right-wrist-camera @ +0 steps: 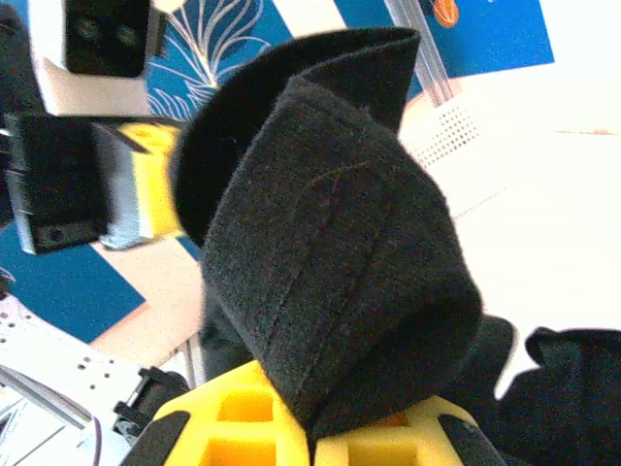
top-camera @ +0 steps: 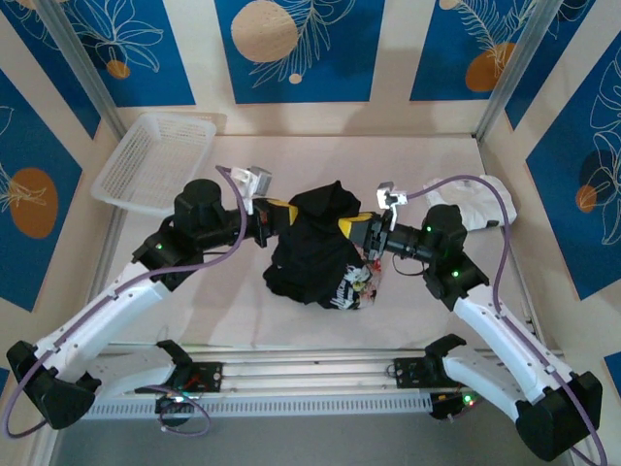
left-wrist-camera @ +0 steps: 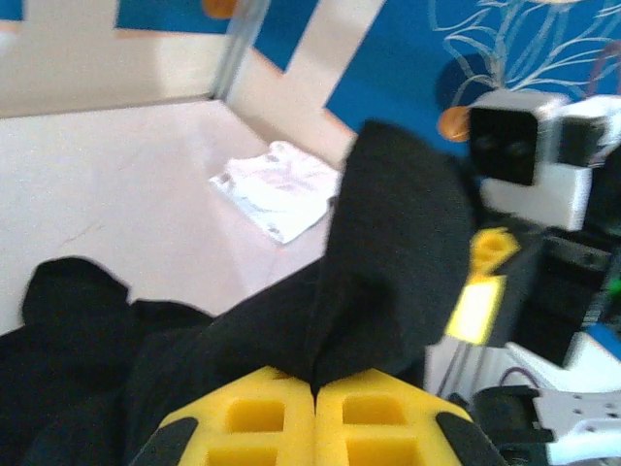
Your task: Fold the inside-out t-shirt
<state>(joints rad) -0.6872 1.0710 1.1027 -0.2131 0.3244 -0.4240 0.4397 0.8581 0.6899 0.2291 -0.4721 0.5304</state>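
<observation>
A pale table [top-camera: 223, 311], walled by blue-and-cream panels [top-camera: 291, 49], holds the black t-shirt [top-camera: 315, 248] bunched at its centre, with print showing at the shirt's 5 o'clock. The left gripper [top-camera: 275, 217] at the shirt's 9 o'clock and the right gripper [top-camera: 351, 229] at 3 both pinch its cloth, yellow fingers [left-wrist-camera: 291, 393] pressed together. Farther off, a white folded garment [top-camera: 475, 199] lies at 2 o'clock and a white basket [top-camera: 155, 160] at 10.

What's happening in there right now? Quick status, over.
Left gripper and right gripper shut on black t-shirt, bunched between them. White garment far right, not in the way.
</observation>
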